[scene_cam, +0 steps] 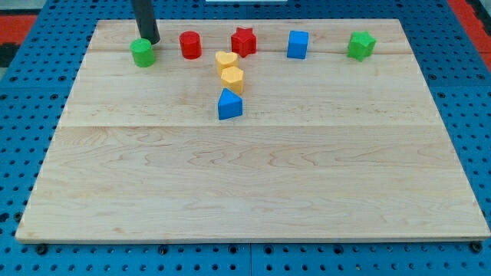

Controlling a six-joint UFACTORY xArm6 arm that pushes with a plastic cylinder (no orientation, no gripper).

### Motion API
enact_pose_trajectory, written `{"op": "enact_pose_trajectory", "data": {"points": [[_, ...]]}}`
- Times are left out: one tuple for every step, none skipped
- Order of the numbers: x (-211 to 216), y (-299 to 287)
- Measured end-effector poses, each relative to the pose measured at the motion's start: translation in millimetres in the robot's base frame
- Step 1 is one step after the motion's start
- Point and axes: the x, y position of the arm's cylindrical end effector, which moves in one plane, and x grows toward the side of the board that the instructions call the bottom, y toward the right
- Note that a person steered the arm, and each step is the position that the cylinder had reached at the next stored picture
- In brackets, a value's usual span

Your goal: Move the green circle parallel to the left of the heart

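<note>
The green circle (143, 53) is a short green cylinder near the board's top left. My tip (151, 41) stands just above and slightly right of it, touching or nearly touching its upper edge. The yellow heart (225, 60) lies to the right, at about the same height as the green circle, with the red cylinder (190, 44) between them and slightly higher.
A yellow hexagon block (232, 79) sits just below the heart, a blue triangular block (229, 105) below that. A red star (244, 41), a blue cube (298, 44) and a green star-like block (360, 45) line the top. The wooden board (253, 192) lies on blue pegboard.
</note>
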Motion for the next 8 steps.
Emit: {"op": "enact_pose_trajectory", "data": {"points": [[0.0,0.0],[-4.4,0.0],[-5.9,0.0],[-7.3,-3.8],[-8.7,-13.7],[-4.6,-15.7],[12.2,-22.4],[28.6,-25.7]]}}
